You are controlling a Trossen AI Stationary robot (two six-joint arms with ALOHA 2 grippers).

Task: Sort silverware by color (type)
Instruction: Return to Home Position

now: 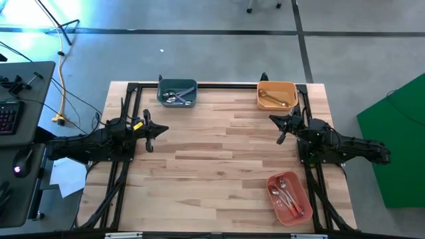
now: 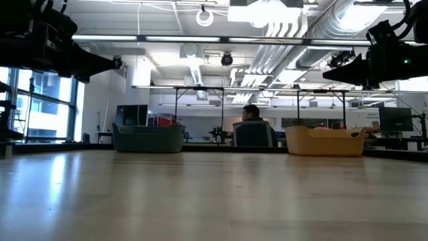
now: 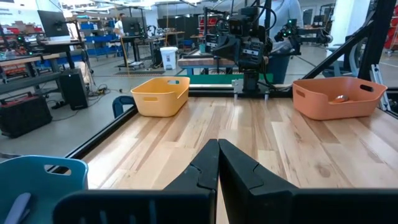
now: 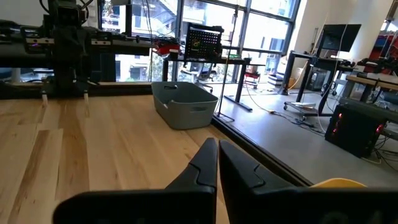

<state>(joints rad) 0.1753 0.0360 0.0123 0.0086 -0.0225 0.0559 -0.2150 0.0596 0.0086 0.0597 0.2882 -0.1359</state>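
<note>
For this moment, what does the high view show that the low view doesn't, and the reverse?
Only the high view shows the red-pink bin near the table's front right corner, and the silverware lying inside all three bins. Only the low view shows a seated person in the room beyond the table. Both show the teal bin, the orange bin, the wooden table, and both arms held above it, with the left gripper and right gripper holding nothing.
</note>
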